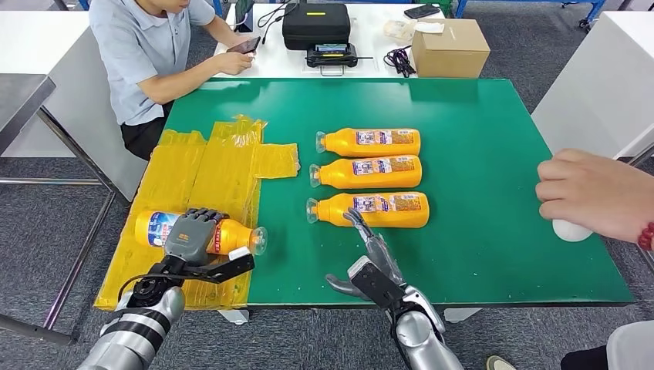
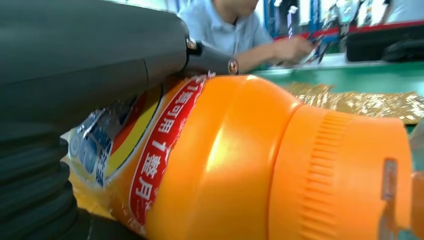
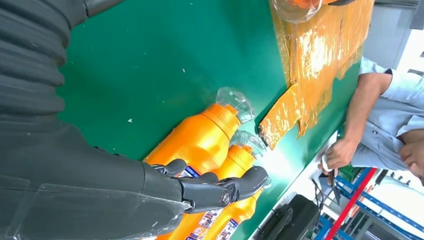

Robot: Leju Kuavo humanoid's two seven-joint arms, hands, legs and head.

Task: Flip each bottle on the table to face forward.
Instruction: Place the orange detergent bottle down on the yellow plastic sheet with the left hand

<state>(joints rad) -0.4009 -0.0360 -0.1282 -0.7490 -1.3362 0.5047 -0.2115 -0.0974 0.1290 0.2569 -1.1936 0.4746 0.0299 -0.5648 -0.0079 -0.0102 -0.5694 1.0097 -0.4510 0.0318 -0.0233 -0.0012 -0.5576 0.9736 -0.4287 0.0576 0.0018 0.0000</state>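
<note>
Three orange bottles lie side by side in the middle of the green table (image 1: 493, 139), clear caps to the left: far (image 1: 370, 142), middle (image 1: 369, 172) and near (image 1: 372, 209). A fourth orange bottle (image 1: 227, 235) lies on the yellow taped patch (image 1: 208, 166), and my left hand (image 1: 191, 233) grips it around the label. Up close, the held bottle (image 2: 240, 165) sits under my left hand (image 2: 75, 60). My right hand (image 1: 374, 266) is open, its fingers stretched toward the near bottle and ending at its lower edge. The right wrist view has that hand (image 3: 190, 190) beside the near bottle (image 3: 200, 140).
A person's hand (image 1: 594, 193) rests over a white object (image 1: 571, 230) at the table's right edge. Another person (image 1: 154, 46) sits at the far left corner holding a phone. Behind the table stand a cardboard box (image 1: 450, 48) and a black case (image 1: 316, 25).
</note>
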